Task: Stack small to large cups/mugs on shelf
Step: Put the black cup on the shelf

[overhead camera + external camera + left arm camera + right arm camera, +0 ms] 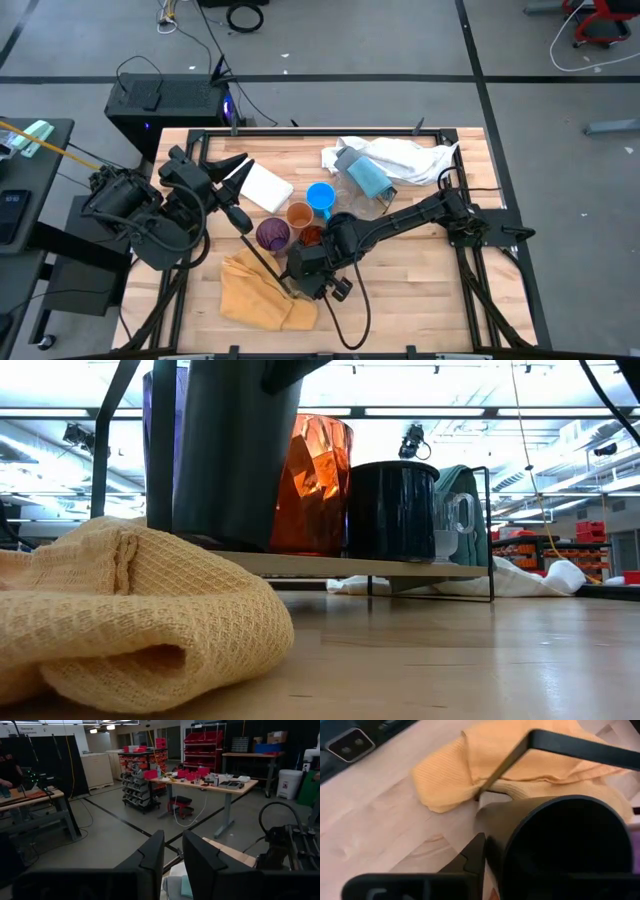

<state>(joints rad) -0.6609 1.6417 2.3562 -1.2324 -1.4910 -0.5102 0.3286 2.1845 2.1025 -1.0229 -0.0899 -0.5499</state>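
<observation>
On the pale wooden shelf [350,565] stand, by their bases, a dark bluish cup [235,450], a red-orange tumbler [312,485] and a black mug [392,510]. A purple cup [272,235], a small orange cup [299,214] and a bright blue mug [320,196] show from above. My right gripper [300,268] is at the rim of the dark bluish cup [565,845], which fills its wrist view. My left gripper [172,865] is raised at the table's left side, open, with nothing between its fingers.
A yellow cloth [262,290] lies bunched at the near side, close under the right gripper. A white pad [265,187], a folded pale-blue and grey cloth and a white cloth [400,155] lie at the far side. Bare wood shows at the near right.
</observation>
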